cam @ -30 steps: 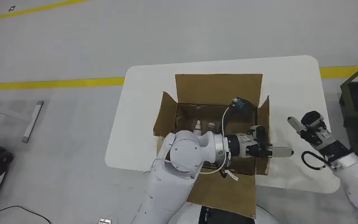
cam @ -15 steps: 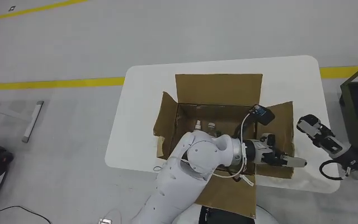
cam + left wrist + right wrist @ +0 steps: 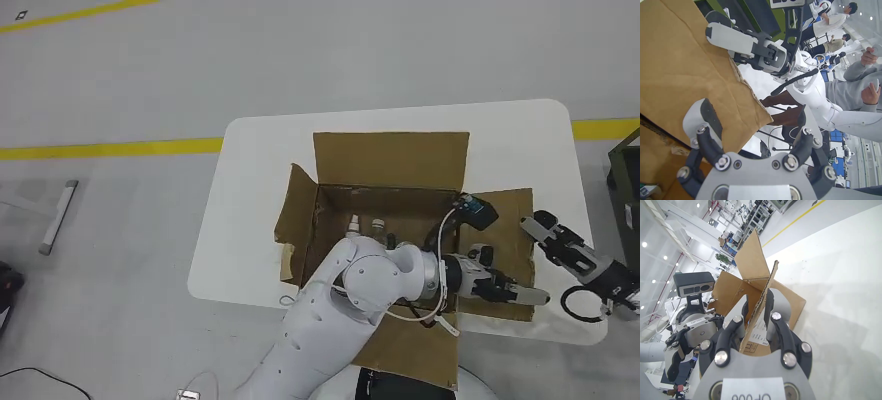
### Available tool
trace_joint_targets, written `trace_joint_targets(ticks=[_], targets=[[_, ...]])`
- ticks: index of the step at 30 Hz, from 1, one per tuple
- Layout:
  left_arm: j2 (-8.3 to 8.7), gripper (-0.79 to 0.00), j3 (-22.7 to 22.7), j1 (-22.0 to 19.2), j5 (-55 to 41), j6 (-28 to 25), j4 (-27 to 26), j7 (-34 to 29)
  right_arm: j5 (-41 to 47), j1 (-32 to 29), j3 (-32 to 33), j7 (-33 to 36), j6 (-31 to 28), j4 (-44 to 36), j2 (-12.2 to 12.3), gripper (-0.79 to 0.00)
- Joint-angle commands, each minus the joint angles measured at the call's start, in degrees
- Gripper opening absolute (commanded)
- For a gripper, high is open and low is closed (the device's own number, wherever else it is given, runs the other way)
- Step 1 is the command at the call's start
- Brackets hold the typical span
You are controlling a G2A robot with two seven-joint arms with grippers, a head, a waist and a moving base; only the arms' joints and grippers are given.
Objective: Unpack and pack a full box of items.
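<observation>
Cardboard box (image 3: 390,160), flaps open, stood on the white table (image 3: 260,200). Left gripper (image 3: 525,295): spread wide, empty, over the box's right-hand flap (image 3: 500,250). Right gripper (image 3: 757,302): fingers narrowly parted astride that flap's outer edge, not clamped

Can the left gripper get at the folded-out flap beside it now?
Probably yes: the left gripper is open right at a corner of the flap, with nothing between them; the right gripper sits farther along its edge.
</observation>
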Motion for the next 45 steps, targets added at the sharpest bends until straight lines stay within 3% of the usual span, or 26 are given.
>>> trace_joint_targets(ticks=[1,14,23,31,45], targets=[[0.27,0.0,-0.53,0.34,0.47,0.1,-0.36,0.0,-0.28,0.37,-0.46,-0.31,0.17,0.32,-0.01,-0.785],[4.05,0.0,-13.17,7.72,7.25,2.98,-11.22,0.87,3.05,8.83,-4.86,-6.57,2.08,5.07,-0.37,-0.785],[5.56,0.0,-16.81,10.53,10.19,3.84,-14.75,1.26,3.12,13.74,-6.68,-12.22,3.95,9.43,-0.74,-0.785],[6.62,0.0,-18.4,11.35,15.5,4.9,-17.28,2.26,3.27,14.22,-6.36,-14.27,4.06,11.13,-0.94,-0.785],[9.14,0.0,-28.9,15.98,21.7,7.71,-21.41,2.88,2.3,12.17,-5.89,-14.45,4.03,12.43,-1.16,-0.785]])
